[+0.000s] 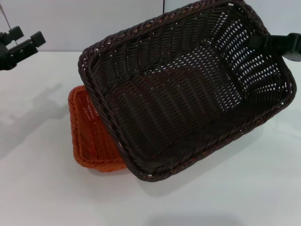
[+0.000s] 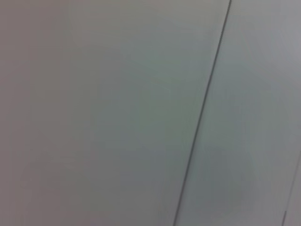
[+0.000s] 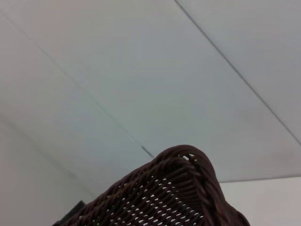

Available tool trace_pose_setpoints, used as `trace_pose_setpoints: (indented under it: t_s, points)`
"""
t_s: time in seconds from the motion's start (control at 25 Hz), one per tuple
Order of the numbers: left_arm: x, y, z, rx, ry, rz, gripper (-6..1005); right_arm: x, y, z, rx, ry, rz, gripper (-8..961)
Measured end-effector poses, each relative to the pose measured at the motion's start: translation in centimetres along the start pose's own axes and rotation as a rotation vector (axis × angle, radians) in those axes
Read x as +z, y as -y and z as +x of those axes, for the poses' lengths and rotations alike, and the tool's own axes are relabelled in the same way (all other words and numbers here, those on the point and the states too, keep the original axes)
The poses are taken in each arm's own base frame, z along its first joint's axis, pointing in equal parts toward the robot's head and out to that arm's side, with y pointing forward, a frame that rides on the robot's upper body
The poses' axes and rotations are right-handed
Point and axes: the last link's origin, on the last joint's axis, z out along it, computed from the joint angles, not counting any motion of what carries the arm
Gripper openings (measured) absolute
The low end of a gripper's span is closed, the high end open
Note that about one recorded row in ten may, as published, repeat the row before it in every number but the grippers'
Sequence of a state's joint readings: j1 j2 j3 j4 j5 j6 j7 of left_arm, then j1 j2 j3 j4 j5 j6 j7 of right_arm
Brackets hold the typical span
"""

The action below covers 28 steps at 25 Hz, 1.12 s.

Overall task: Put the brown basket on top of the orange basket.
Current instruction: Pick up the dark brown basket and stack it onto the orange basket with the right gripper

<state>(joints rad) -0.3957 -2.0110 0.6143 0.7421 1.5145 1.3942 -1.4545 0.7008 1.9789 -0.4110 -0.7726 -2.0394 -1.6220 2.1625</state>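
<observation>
The brown basket (image 1: 183, 89) hangs tilted in the air, its opening facing me, and fills most of the head view. My right gripper (image 1: 265, 42) is shut on its rim at the upper right. A corner of this basket (image 3: 178, 193) also shows in the right wrist view. The orange basket (image 1: 87, 127) sits on the white table below and to the left, largely hidden behind the brown one. My left gripper (image 1: 21, 41) hovers at the far left, open and holding nothing, well away from both baskets.
The white table (image 1: 42, 188) stretches bare in front and to the left of the orange basket. A pale wall (image 1: 70, 19) stands behind. The left wrist view shows only a plain panel with a seam (image 2: 202, 117).
</observation>
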Motion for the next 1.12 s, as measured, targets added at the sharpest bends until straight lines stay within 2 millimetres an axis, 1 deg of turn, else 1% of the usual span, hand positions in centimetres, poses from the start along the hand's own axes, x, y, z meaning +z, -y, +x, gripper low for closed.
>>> trace_pose_setpoints:
  t_s: [0.16,0.24,0.64,0.8,1.12]
  points:
    - [-0.2,0.2,0.3,0.012,-0.014,0.013,859,0.4,0.5,0.5,0.018,0.015,0.022,172]
    - [-0.2,0.2,0.3,0.017,-0.013,0.013,859,0.8,0.8,1.2,0.035,0.029,0.037,172]
    - [-0.1,0.3,0.3,0.026,0.002,0.008,859,1.5,1.3,2.6,0.063,0.07,0.059,171]
    - [-0.1,0.4,0.4,0.03,0.01,0.006,859,1.8,1.1,2.6,0.059,0.074,0.049,170]
    - [0.1,0.3,0.4,0.031,0.022,-0.003,860,3.3,0.6,2.6,0.083,0.091,0.01,169]
